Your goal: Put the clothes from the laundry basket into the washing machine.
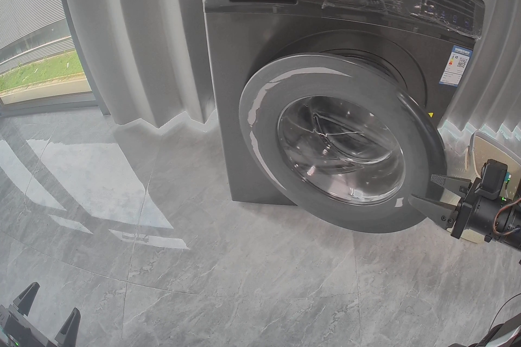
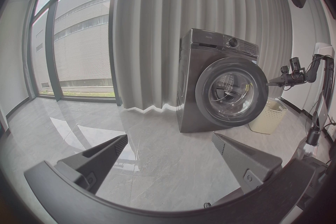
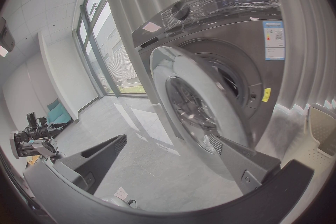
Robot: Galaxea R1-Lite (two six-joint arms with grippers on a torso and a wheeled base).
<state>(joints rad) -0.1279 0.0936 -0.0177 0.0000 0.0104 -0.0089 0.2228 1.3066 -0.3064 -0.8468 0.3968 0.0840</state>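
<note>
**Door part-open, no clothes moved that I can see**

The laundry basket (image 2: 267,118) sits on the floor just beside the washing machine (image 1: 249,93), on the robot's right. Can't tell what's in it; no garment is visible anywhere. The machine's round door (image 1: 342,142) is swung partway out, with the drum opening showing behind it.

Progress looks early: probably the door-opening step, with all the loading left to do.

The right gripper (image 1: 421,187) is at the door's free edge, fingers spread and holding nothing. One finger (image 3: 245,161) overlaps the rim, but contact is unclear. The left gripper (image 1: 53,299) is low over the grey floor tiles (image 1: 217,267), well apart from the machine, fingers also spread wide and empty.
</note>
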